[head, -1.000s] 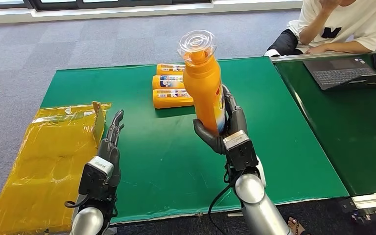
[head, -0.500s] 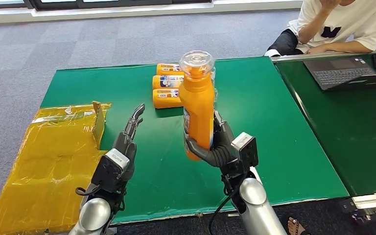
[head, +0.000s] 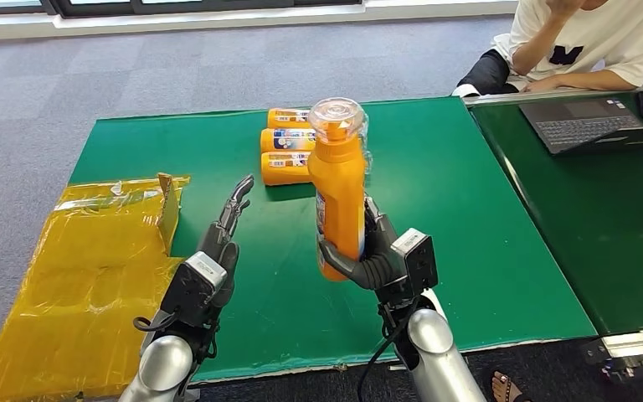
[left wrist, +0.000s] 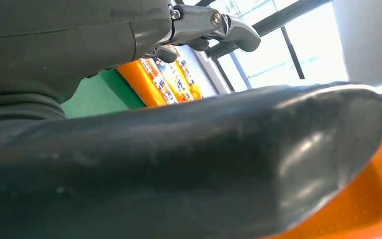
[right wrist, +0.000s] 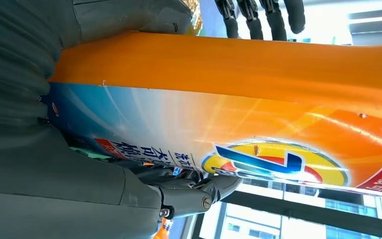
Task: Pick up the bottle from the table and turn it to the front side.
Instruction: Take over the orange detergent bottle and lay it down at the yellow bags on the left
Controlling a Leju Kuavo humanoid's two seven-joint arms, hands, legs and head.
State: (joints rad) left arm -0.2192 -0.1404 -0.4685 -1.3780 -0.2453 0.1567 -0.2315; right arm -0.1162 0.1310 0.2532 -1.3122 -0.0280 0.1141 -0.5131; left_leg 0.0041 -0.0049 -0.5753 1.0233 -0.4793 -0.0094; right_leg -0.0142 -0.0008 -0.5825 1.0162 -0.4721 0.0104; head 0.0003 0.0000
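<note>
You have a green worktop in front of the robot, with a second green-topped desk butted against its right side. On the worktop's near left lies a flat piece of cardboard covered in yellow tape, hanging partly over the edge. At the far right, a seated person leans an arm on the desk behind an open laptop. The bottle, orange with a clear cap, stands upright and clear of the worktop, held above its middle; your right hand grips it low on the body, thumb across the near side and fingers wrapped round behind. In the right wrist view the bottle's printed label, blue fading into orange with a round logo, faces that camera. Your left hand is raised over the worktop to the left of the bottle, apart from it, fingers extended and holding nothing. Behind the held bottle three spare bottles of the same orange lie on their sides in a row, labels up, touching one another.
</note>
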